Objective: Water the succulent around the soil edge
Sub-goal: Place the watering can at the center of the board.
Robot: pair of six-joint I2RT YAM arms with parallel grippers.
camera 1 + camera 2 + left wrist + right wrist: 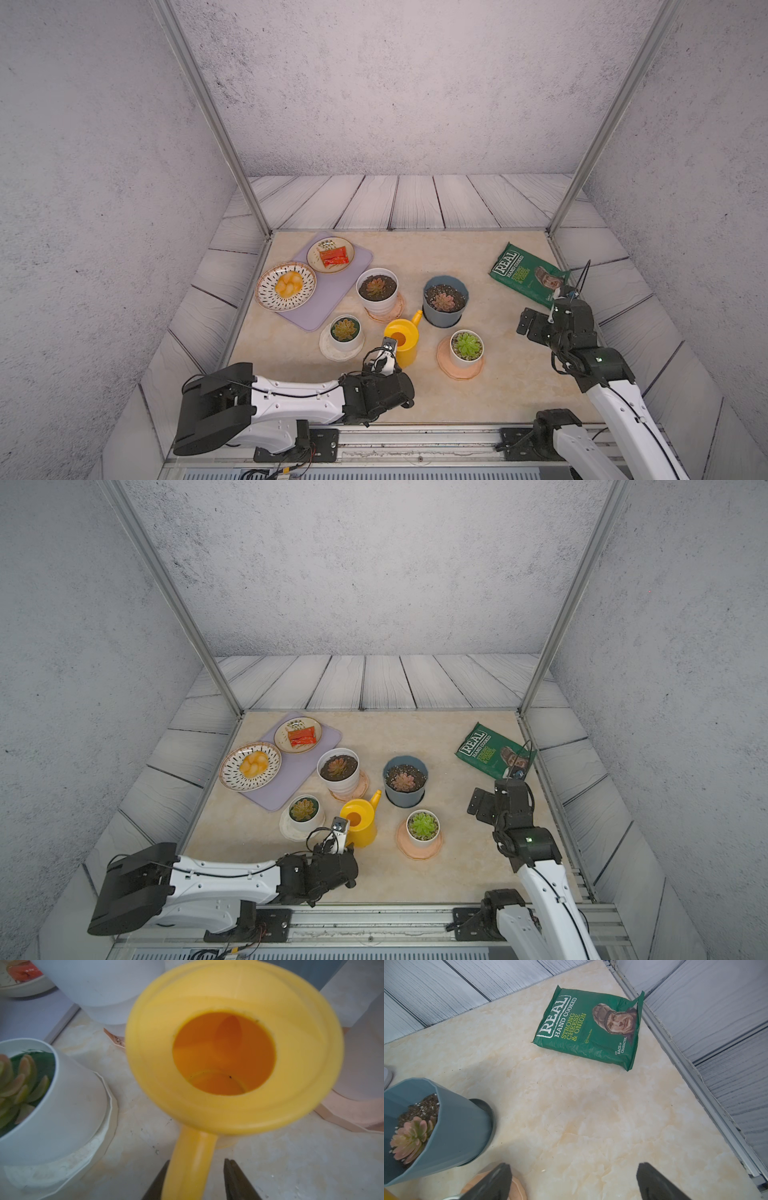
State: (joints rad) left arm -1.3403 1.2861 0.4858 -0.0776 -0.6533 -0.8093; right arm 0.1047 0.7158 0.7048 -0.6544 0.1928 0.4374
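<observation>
We see the yellow watering can (402, 345) standing upright on the table (511, 390) among four potted succulents: the small white pot (345, 334) is just beside it, the large white pot (377, 293) and blue-grey pot (445, 303) are behind, and the green-plant pot (466, 349) is near on the far side. In the wrist view the left gripper (195, 1169) has its jaws narrowly parted around the can's handle (190, 1147), with a gap on one side, so it is not clamped. The right gripper (573, 1180) hangs wide and empty over bare table, near the crisp bag (589, 1028).
</observation>
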